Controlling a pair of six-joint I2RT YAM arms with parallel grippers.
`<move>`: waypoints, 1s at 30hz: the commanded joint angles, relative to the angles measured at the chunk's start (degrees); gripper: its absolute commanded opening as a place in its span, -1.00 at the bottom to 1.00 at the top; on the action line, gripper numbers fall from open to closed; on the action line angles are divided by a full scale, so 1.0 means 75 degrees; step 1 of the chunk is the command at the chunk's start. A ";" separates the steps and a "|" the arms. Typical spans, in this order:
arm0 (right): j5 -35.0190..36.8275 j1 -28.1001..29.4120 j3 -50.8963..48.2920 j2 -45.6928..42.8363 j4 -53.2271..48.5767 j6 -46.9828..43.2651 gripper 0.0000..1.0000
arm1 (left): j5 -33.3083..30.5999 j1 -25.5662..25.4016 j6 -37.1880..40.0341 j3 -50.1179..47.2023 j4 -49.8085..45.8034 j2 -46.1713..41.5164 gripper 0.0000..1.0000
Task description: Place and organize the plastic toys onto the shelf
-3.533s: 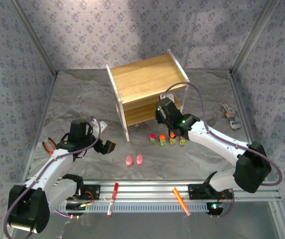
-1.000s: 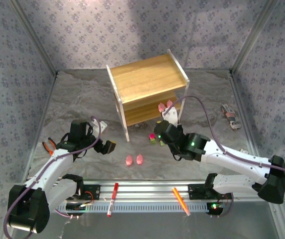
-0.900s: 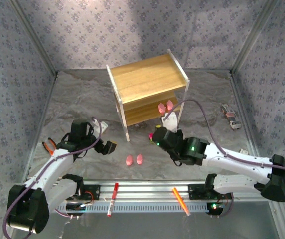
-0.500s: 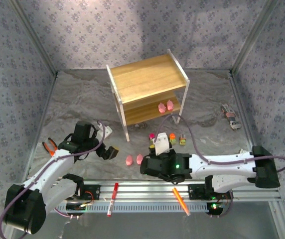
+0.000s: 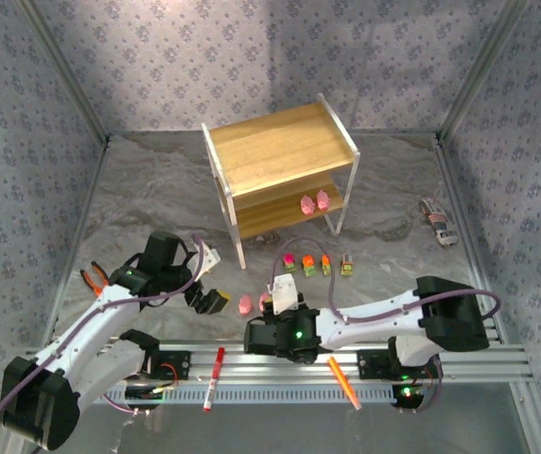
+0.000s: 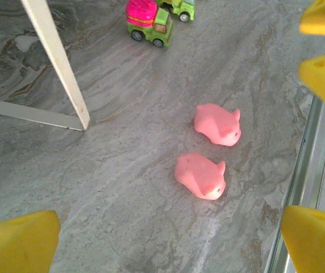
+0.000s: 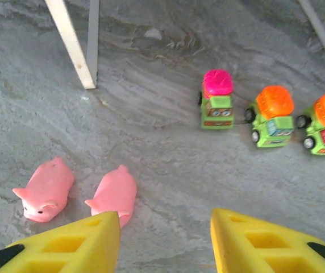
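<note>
The shelf [image 5: 280, 170] stands mid-table with two pink toys [image 5: 314, 201] on its lower board. Two more pink figures [image 7: 112, 194] [image 7: 46, 187] lie on the table near the front. Several small green trucks [image 5: 318, 265] stand in a row behind them, one with a pink top [image 7: 217, 98]. My right gripper [image 7: 163, 227] is open just in front of the pink figures, its left finger beside one. My left gripper [image 6: 171, 227] is open wide, hovering left of the same pair [image 6: 200, 175].
Orange-handled pliers [image 5: 93, 276] lie at the left. A red marker [image 5: 214, 364] and an orange marker [image 5: 343, 380] rest on the front rail. A small grey and red object [image 5: 437, 221] sits far right. The white shelf leg [image 6: 60, 62] stands close to the figures.
My right arm has pulled back from the shelf and swung down to the near side in front of the two pink figures. My left gripper has edged right toward them.
</note>
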 commanded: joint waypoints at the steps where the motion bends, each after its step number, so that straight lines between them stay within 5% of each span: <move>1: -0.0203 0.0097 0.0308 0.0435 0.0115 0.0734 -0.05 | 0.0149 -0.0117 0.0415 0.0002 -0.0161 -0.0074 0.99; 30: -0.0831 -0.0351 0.0507 0.1880 0.0808 0.1709 -0.02 | 0.0114 -0.0191 0.0583 -0.0392 0.0046 -0.0220 0.99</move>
